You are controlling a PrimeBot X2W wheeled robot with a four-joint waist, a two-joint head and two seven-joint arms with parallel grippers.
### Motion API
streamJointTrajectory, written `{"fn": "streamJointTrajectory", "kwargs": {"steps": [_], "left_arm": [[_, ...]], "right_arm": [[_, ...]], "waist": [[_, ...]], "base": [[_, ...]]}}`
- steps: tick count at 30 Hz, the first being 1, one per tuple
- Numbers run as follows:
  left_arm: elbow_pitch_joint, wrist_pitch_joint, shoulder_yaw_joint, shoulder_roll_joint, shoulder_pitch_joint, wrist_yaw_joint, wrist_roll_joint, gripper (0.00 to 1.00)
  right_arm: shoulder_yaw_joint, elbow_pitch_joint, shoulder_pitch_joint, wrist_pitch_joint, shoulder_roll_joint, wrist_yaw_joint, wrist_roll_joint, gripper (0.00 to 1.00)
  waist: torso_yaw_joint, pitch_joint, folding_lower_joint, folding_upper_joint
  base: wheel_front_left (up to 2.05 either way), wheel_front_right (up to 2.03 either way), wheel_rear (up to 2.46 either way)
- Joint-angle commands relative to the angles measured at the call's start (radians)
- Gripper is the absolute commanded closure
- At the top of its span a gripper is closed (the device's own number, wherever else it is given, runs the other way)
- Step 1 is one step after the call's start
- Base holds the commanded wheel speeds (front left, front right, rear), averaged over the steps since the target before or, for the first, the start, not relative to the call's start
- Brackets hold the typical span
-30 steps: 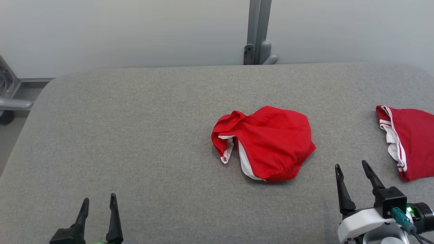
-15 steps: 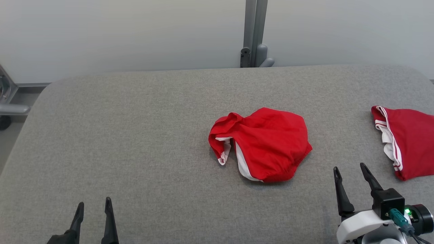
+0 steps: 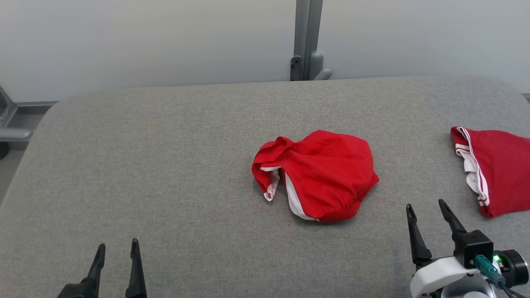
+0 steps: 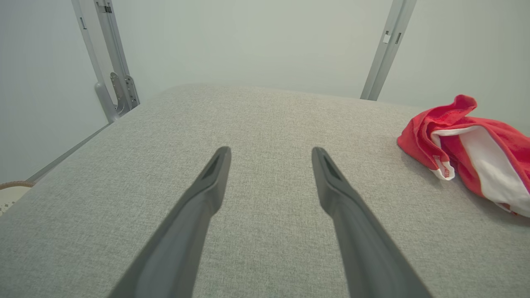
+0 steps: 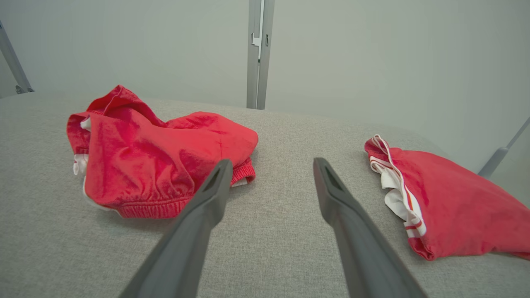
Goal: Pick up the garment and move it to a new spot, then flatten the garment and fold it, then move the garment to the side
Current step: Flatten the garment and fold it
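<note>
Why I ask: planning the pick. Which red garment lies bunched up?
The middle garment, humped and twisted; the right-edge garment lies flatter, striped trim showing.

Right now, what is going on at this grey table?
A robot faces a crumpled red garment lying in the middle of the grey table. Its left gripper and right gripper hover short of it, both open and empty. A second red garment lies to the right. Nothing is picked up yet.
</note>
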Motion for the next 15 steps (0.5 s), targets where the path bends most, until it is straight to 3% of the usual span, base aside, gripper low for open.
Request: {"fn": "streamJointTrajectory", "kwargs": {"steps": [1,15], "left_arm": [[0.003,-0.002,0.005,-0.001,-0.011,-0.005,0.006,0.00],[0.006,-0.002,-0.010,-0.004,-0.029,-0.016,0.000,0.00]], "right_arm": [[-0.002,0.000,0.005,-0.003,-0.003,-0.002,0.010,0.00],[0.005,-0.004,-0.009,-0.003,-0.003,-0.002,0.011,0.00]], "waist": [[0.000,0.002,0.0000,0.0105],[-0.002,0.028,0.0000,0.0105]], "base": [[0.00,0.00,0.00],[0.00,0.00,0.00]]}}
